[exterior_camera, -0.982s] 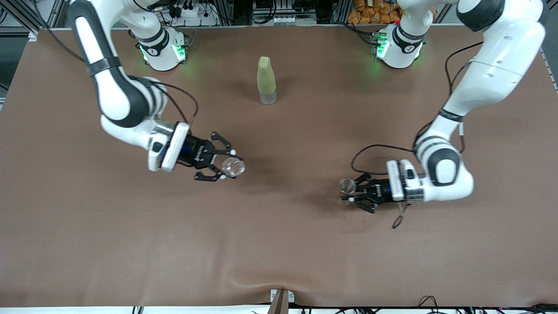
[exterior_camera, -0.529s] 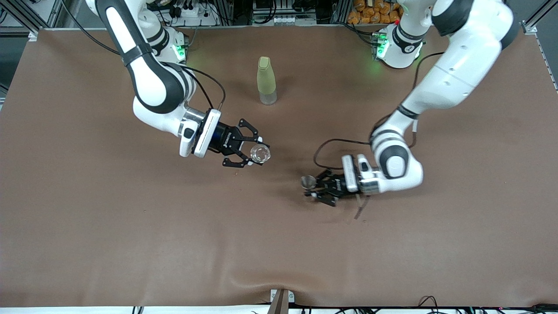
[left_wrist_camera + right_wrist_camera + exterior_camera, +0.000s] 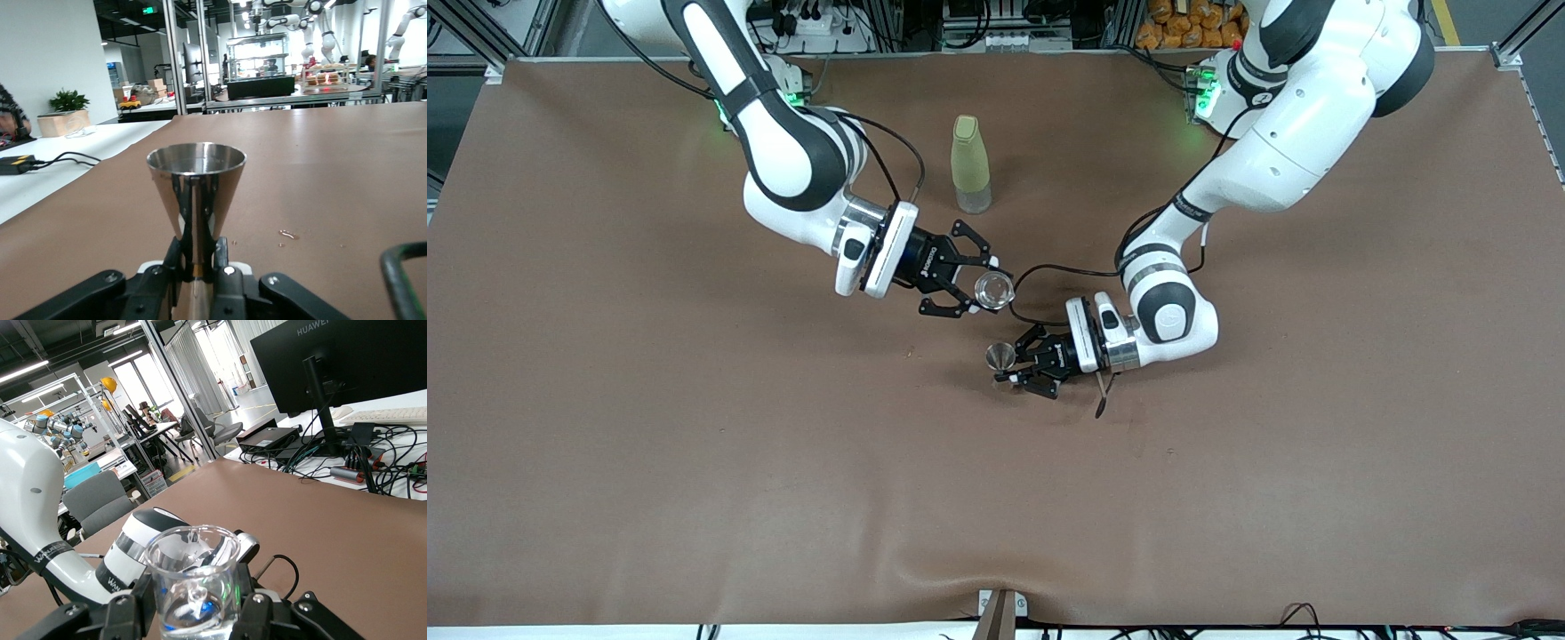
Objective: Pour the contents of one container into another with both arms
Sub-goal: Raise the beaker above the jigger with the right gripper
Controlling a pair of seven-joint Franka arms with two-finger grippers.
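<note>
You see the clear glass cup (image 3: 993, 290) upright in the right claw (image 3: 980, 287), pinched between its two fingers, up over the middle of the table (image 3: 605, 444). In the right wrist view the glass cup (image 3: 193, 583) shows a little clear liquid at its bottom, and the claw's fingers (image 3: 127, 613) press on both of its sides.

The metal hourglass cup (image 3: 1000, 357) sits just beside it, also upright, mouth up. The left claw (image 3: 1009, 366) pinches it at the narrow waist; in the left wrist view the upper cone (image 3: 196, 193) stands above the closed fingers (image 3: 220, 267). The two cups are near each other but apart, the glass one over a spot of table closer to the robots' bases.

Both arms reach in toward the table's middle, the right arm (image 3: 783, 151) and the left arm (image 3: 1280, 133) each from its own base.

A pale yellow-green bottle (image 3: 970, 164) stands upright on the table, farther from the front camera than both cups and apart from them.
</note>
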